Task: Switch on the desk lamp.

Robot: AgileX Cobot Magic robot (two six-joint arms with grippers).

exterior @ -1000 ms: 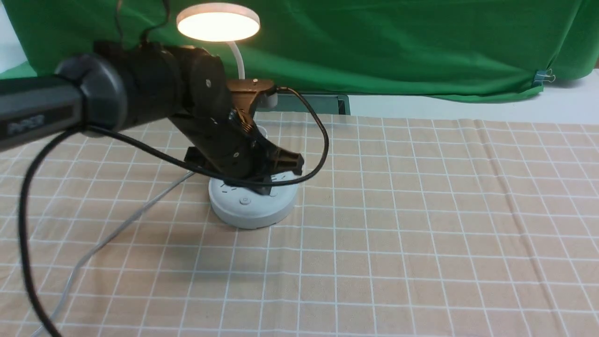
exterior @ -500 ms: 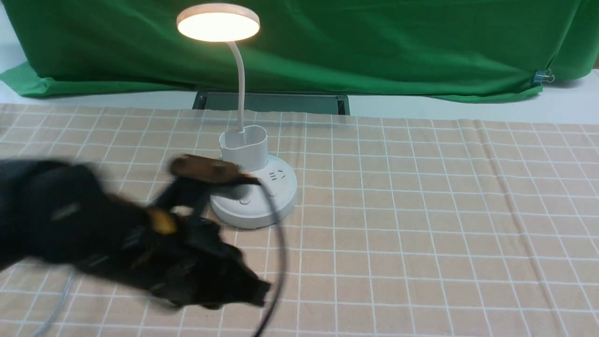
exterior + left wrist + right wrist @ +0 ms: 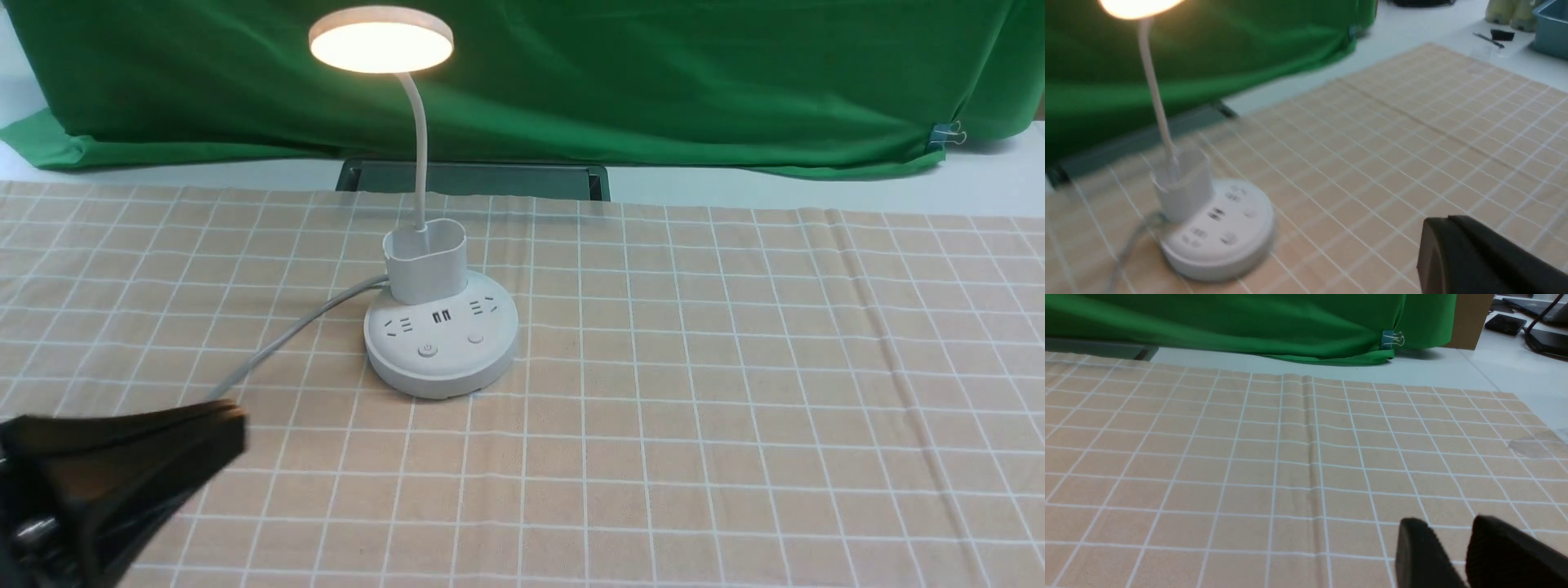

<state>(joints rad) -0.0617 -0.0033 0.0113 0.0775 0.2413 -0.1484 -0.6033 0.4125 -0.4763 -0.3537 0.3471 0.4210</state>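
Lit already: desk lamp (image 3: 440,339) well ahead of left claw (image 3: 220,429), seemingly closed, empty; best parked clear of cord (image 3: 286,339).

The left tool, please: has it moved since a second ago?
Yes. The left tool was over the desk lamp base; it has now pulled back toward the robot and to its left, clear of the base, low in the front view.

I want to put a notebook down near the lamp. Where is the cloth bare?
The checked cloth is bare from the desk lamp rightward to its right edge, and along the front. It is tighter on the lamp's left: the grey cord runs there, with the left gripper at the front left corner.
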